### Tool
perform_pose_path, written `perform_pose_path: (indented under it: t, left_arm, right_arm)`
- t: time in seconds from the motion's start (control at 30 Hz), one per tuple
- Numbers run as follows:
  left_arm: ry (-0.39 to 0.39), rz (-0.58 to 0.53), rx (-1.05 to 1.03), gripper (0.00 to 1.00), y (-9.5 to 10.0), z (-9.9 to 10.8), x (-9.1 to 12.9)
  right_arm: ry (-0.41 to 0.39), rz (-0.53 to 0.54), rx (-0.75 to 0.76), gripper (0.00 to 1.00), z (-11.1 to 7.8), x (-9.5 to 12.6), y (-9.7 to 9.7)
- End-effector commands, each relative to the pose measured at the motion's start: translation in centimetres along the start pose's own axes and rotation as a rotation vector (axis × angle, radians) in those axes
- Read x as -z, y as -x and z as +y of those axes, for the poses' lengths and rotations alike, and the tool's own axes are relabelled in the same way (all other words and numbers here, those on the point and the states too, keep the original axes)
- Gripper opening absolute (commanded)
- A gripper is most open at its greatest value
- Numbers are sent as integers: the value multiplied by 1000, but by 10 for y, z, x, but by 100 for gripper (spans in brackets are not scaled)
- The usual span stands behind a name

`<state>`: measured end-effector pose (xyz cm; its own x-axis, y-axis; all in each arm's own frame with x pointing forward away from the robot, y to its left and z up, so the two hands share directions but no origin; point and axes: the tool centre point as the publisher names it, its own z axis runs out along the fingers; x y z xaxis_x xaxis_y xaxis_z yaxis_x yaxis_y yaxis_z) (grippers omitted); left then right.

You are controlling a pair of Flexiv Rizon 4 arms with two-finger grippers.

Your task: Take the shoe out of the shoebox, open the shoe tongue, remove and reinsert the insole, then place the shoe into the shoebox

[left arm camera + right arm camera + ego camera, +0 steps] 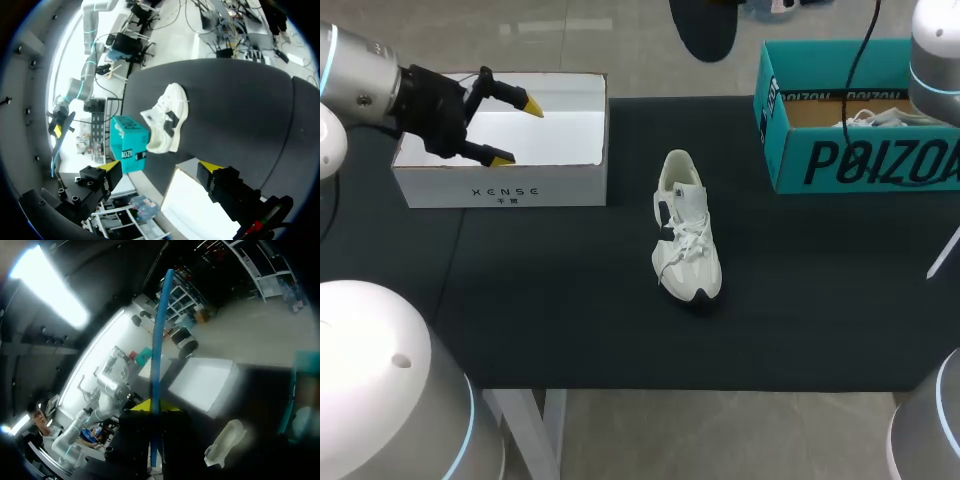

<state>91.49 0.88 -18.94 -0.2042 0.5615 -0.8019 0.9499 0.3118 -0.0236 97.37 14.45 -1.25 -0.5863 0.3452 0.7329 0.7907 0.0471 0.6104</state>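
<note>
A white sneaker lies on its sole in the middle of the black table, toe toward the front edge; the wrist views also show the sneaker. The teal shoebox stands open at the back right with another white shoe inside. My left gripper hangs open and empty over the white box; from its own wrist, the left gripper has the sneaker ahead of it. My right gripper is shut on a thin blue insole, held edge-on up high at the back middle.
The open white box at the back left looks empty. The teal shoebox sits beyond the sneaker from the left wrist. Black table surface surrounds the sneaker on all sides. My right arm stands at the right edge.
</note>
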Motion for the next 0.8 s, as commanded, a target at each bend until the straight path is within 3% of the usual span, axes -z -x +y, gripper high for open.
perform_pose_path:
  t: [0.03, 0.13, 0.23, 0.3, 0.37, 0.8]
  left_arm:
    - [0, 3, -1, 100, 0, 0, 0]
    - [0, 3, -1, 100, 0, 0, 0]
    - [0, 3, -1, 100, 0, 0, 0]
    - [0, 3, -1, 100, 0, 0, 0]
    - [0, 3, -1, 100, 0, 0, 0]
    - [0, 3, -1, 100, 0, 0, 0]
  right_arm:
    - [-4, -2, -1, 0, 1, -1, 0]
    - [68, 47, 19, 0, -4, 1, 6]
    - [89, 41, 67, 0, -9, -1, 14]
    - [76, -31, 135, 0, -12, -1, 16]
    - [-23, -201, 284, 0, -14, 1, 13]
    - [-23, -201, 284, 0, -14, 1, 13]
